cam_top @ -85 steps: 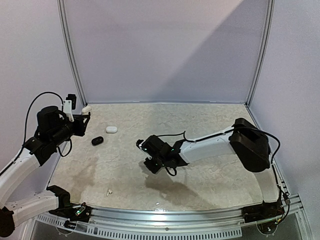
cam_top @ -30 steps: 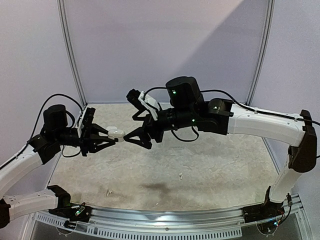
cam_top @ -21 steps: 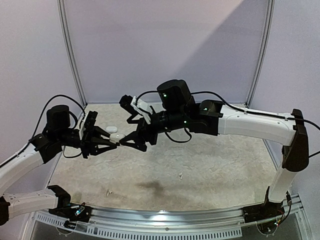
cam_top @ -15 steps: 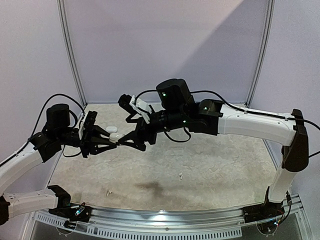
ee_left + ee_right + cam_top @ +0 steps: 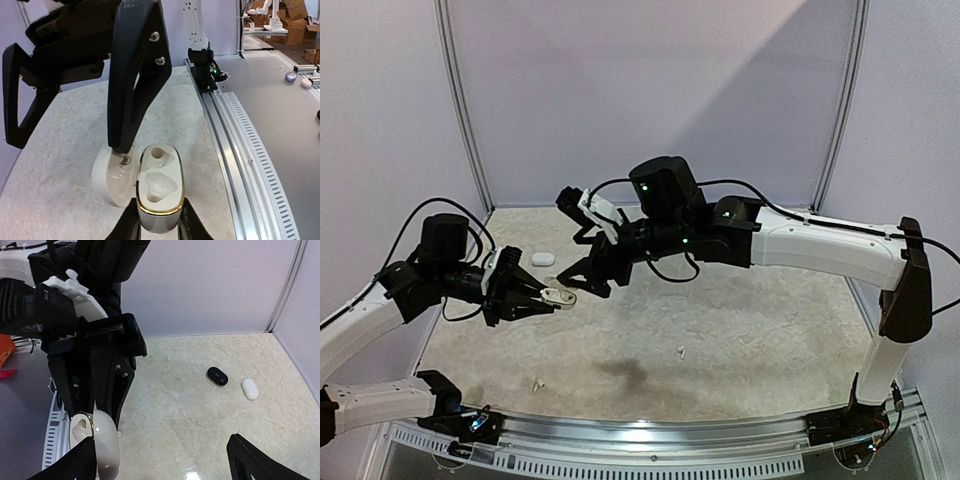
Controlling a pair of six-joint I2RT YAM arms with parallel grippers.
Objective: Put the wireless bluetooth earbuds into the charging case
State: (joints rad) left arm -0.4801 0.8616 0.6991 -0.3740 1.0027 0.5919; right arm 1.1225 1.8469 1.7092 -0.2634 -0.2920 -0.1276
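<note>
My left gripper [image 5: 552, 297] is shut on a white charging case [image 5: 159, 200] and holds it above the table. The case lid [image 5: 112, 175] is swung open to the side, and both wells are empty. My right gripper [image 5: 582, 282] is open, facing the left one. One of its fingertips [image 5: 122, 145] rests on the inside of the lid. In the right wrist view the case [image 5: 80, 432] sits by the left finger, with nothing between the fingers of the right gripper [image 5: 162, 465]. Two white earbuds [image 5: 681, 351] [image 5: 536, 382] lie on the table below.
A second white case [image 5: 250, 389] and a black case [image 5: 217, 376] lie on the table near the back left. The metal rail [image 5: 650, 432] runs along the near edge. The booth walls close in the back and sides.
The case lid was shut a second ago and now stands open. My right gripper has moved left and up against it. The left gripper has moved right with the case.
</note>
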